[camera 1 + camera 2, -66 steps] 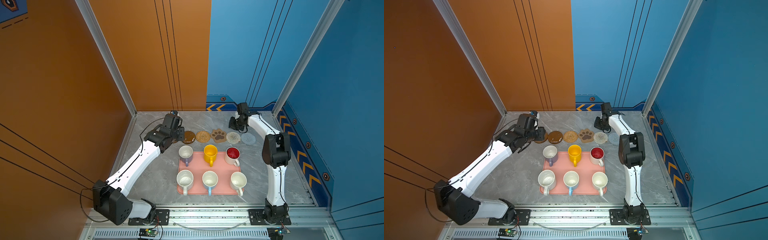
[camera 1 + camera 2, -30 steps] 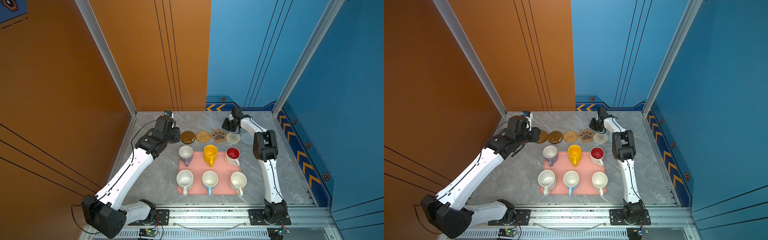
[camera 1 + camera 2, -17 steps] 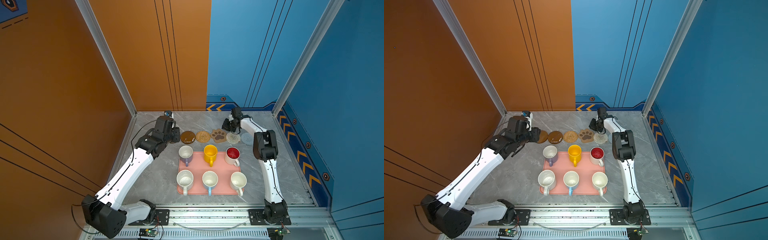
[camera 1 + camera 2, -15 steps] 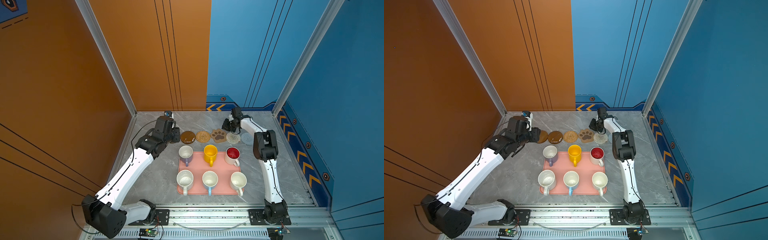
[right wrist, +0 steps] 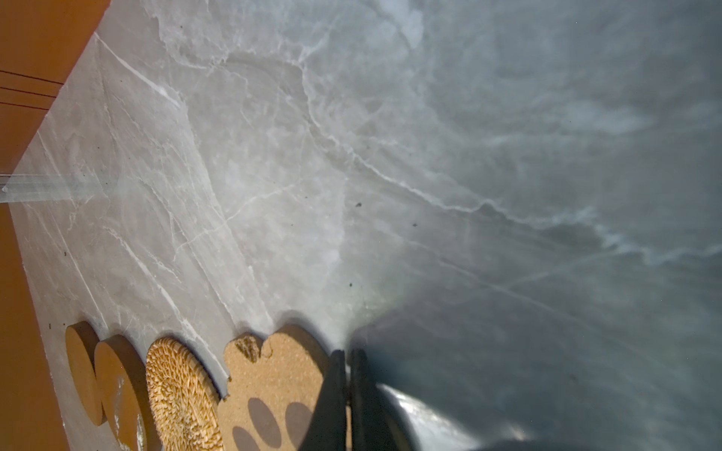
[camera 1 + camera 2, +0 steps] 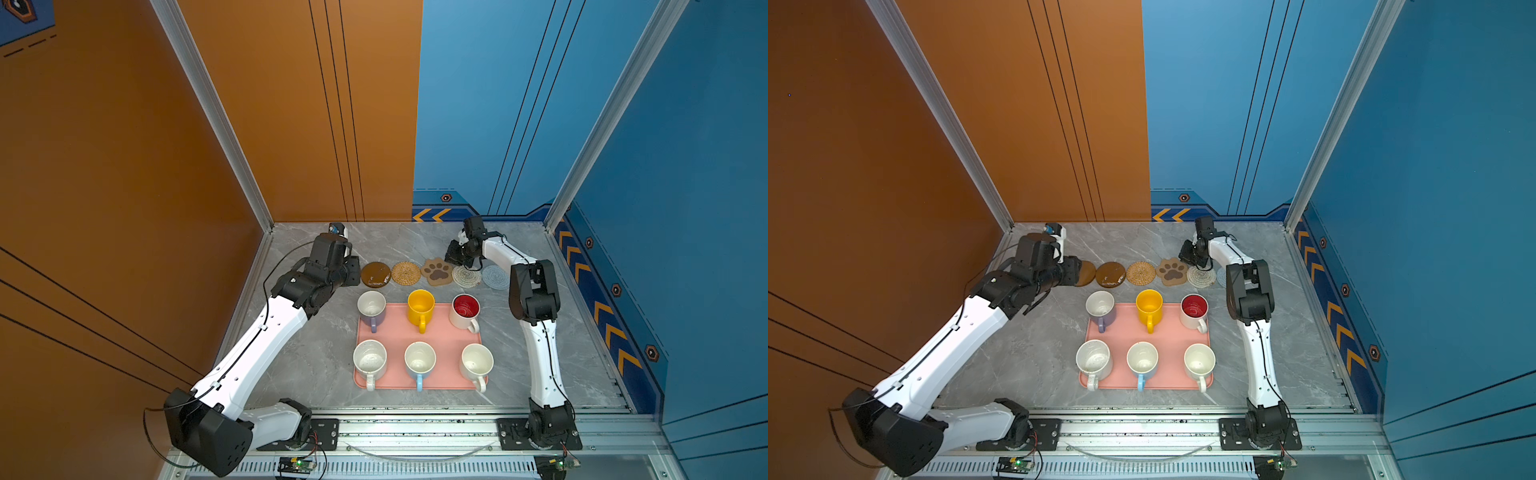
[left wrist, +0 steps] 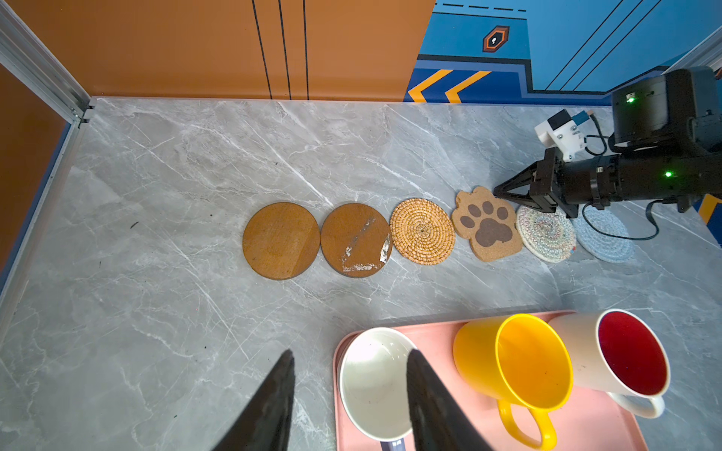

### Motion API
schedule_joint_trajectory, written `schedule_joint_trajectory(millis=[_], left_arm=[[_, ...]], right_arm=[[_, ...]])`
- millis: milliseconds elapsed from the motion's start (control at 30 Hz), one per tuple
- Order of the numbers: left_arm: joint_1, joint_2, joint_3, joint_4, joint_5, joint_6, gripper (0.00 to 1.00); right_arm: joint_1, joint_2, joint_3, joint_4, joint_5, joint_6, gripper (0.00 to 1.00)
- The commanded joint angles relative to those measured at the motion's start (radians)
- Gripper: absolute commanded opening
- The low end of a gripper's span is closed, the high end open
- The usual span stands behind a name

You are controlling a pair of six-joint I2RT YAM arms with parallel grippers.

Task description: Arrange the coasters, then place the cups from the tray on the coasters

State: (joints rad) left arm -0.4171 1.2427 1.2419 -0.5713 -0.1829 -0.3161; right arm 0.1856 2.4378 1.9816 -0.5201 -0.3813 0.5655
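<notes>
Nearest, six cups are seated on the tray. Just past it, the coasters are laid in one row: brown discs, rattan, paw, white woven, pale-blue. The left gripper is seen about half open and empty, at the row's left end, with the leftmost disc partly hidden by it in a top view. The right gripper is closed on nothing. Its tips are set at the paw's far edge, beside the white woven; contact cannot be told.
</notes>
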Motion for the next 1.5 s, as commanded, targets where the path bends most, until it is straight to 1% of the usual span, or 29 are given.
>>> schedule_joint_trajectory(millis=[0, 267, 500, 733, 767, 933, 1100, 1200, 1300, 1467], left_arm=[[0.005, -0.006, -0.015, 0.010, 0.010, -0.012, 0.48], [0.003, -0.011, -0.021, 0.010, 0.009, -0.014, 0.48], [0.003, -0.012, -0.020, 0.010, 0.009, -0.014, 0.48], [0.003, -0.020, -0.003, 0.012, 0.005, 0.000, 0.48], [0.002, -0.021, -0.001, 0.015, 0.007, 0.002, 0.48], [-0.002, -0.035, -0.004, 0.043, 0.032, 0.017, 0.48], [-0.009, -0.045, 0.001, 0.057, 0.060, 0.030, 0.49], [-0.017, -0.048, 0.011, 0.068, 0.085, 0.049, 0.53], [-0.041, -0.050, 0.033, 0.081, 0.086, 0.089, 0.59], [-0.084, -0.079, 0.037, 0.141, 0.089, 0.123, 0.66]], right_arm=[[-0.006, -0.036, -0.039, -0.087, 0.029, -0.029, 0.06], [-0.009, -0.056, -0.046, -0.106, 0.031, -0.044, 0.05], [-0.018, -0.075, -0.006, -0.106, 0.020, -0.038, 0.06], [-0.046, -0.167, 0.003, -0.106, 0.016, -0.038, 0.06], [-0.049, -0.191, -0.007, -0.105, 0.023, -0.043, 0.07], [-0.052, -0.334, -0.099, -0.106, 0.056, -0.084, 0.15], [-0.048, -0.501, -0.244, -0.124, 0.094, -0.142, 0.25], [-0.035, -0.608, -0.332, -0.161, 0.131, -0.191, 0.28], [-0.006, -0.715, -0.417, -0.203, 0.207, -0.232, 0.28], [0.043, -0.935, -0.592, -0.212, 0.306, -0.266, 0.36]])
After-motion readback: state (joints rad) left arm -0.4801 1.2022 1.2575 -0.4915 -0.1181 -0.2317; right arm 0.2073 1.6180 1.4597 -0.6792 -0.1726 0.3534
